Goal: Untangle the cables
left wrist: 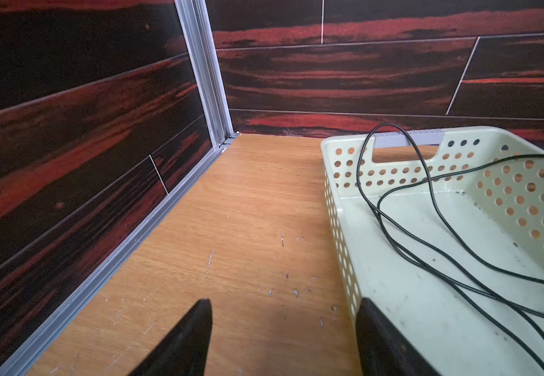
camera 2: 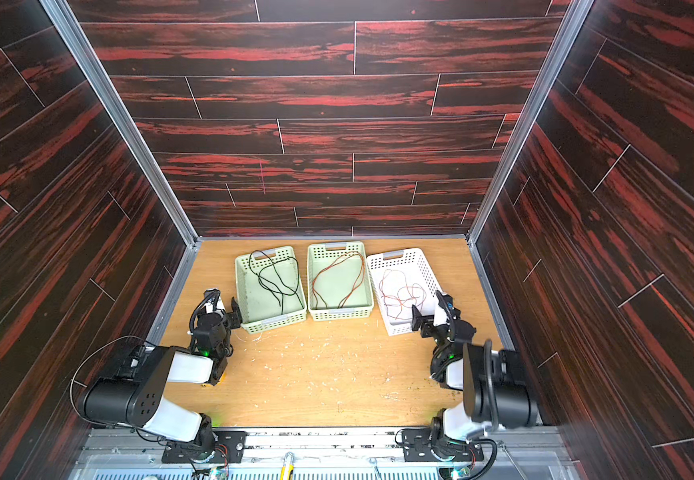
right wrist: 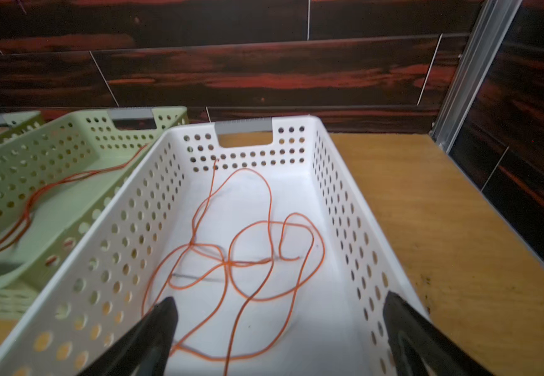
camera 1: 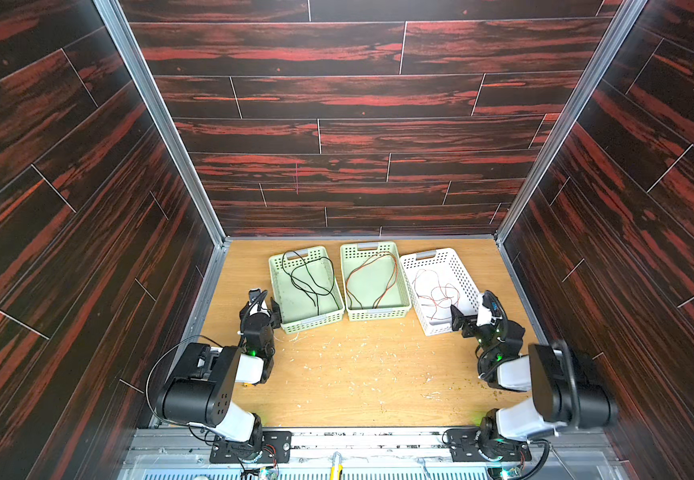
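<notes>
At the outer baskets' (camera 1: 312, 322) (camera 1: 436, 328) near ends — left claw (camera 1: 265, 305), right claw (camera 1: 472, 309) released, empty.

- left gripper (camera 1: 265, 301) (left wrist: 283, 306): low, to the left of the middle basket (camera 1: 378, 312), jaws apart, nothing between them.
- right gripper (camera 1: 472, 309) (right wrist: 280, 299): low, to the right of that basket, jaws spread wide, empty.
- left arm (camera 1: 212, 386) and right arm (camera 1: 544, 382): both folded, elbows raised on the near side of the basket, forearms reaching toward it.
</notes>
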Motion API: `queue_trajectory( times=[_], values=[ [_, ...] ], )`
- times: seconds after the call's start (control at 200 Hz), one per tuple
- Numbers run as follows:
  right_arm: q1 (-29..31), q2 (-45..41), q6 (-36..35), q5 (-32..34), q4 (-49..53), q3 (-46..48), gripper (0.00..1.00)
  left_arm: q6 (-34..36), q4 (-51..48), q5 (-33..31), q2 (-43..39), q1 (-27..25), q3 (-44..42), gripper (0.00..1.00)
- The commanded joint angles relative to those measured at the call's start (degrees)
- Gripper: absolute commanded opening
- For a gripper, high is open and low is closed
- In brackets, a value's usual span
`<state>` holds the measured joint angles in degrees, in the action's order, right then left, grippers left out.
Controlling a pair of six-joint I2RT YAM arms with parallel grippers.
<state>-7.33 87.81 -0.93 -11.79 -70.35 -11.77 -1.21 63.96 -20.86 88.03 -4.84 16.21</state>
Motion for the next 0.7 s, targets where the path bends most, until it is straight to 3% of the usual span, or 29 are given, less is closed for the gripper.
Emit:
queue_trajectory(
  times=[0.0, 0.045, 0.691],
  values=[
    [-0.1, 1.6, 1.9, -2.8, 0.0, -3.2, 0.99, -0.7, -5.5, -0.2, -0.2, 1.0, 2.1, 0.72],
    [-0.1, 1.2, 1.7, -2.3, 4.1, -4.9, 0.99, -1.0, -7.2, 0.0, -0.3, 1.3, 2.8, 0.73],
    [0.6, 1.8, 1.3, -0.7, 3.7, -5.0, 0.99, -3.0, -14.1, 2.2, 0.0, 3.4, 6.4, 0.73]
  ],
)
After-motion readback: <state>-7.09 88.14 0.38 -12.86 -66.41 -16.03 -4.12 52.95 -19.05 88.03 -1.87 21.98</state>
